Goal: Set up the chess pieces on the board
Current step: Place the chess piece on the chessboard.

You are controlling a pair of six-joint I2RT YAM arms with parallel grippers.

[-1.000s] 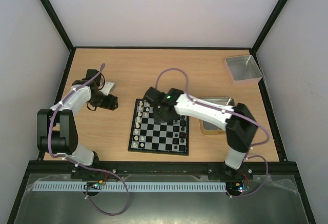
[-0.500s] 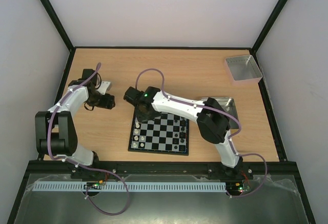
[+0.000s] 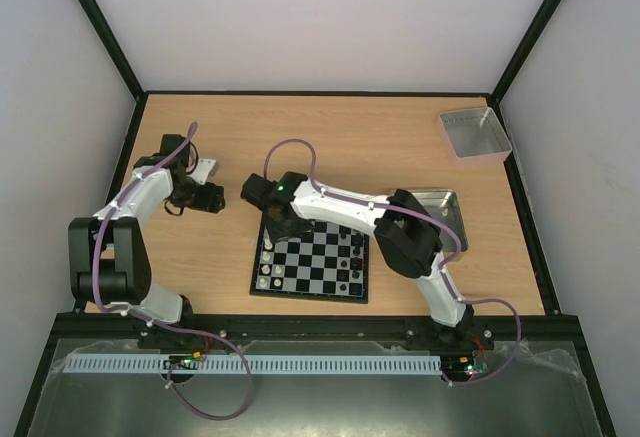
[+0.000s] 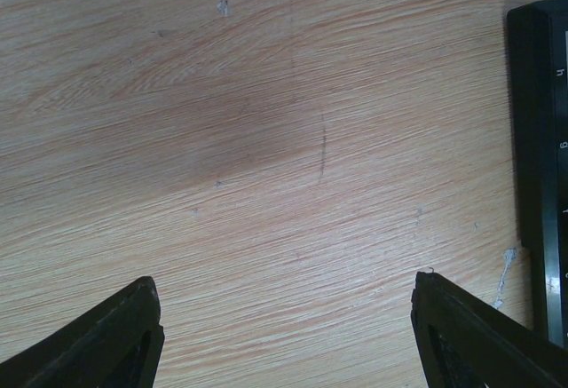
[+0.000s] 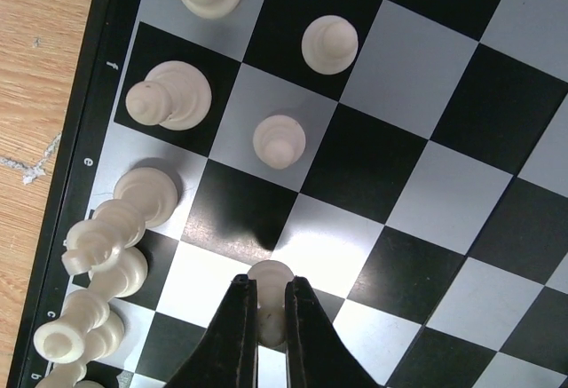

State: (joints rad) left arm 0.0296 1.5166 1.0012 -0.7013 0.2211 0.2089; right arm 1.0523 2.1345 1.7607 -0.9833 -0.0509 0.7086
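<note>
Board (image 5: 417,193): right gripper (image 5: 270,297) pinches white pawn (image 5: 271,273), probably (base hidden).

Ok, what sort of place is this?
Probably a robotics lab test cell: a wooden table holding a chessboard, enclosed by plain white walls, left arm and right arm bolted at its edge.

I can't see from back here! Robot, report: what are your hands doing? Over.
Right gripper shut on white pawn, at the board. Left gripper open, empty, over the table. Nothing blocking.

The board (image 3: 315,262), chess pieces (image 5: 279,139) along its left and right edges, lies left of the tray (image 3: 447,203).
</note>
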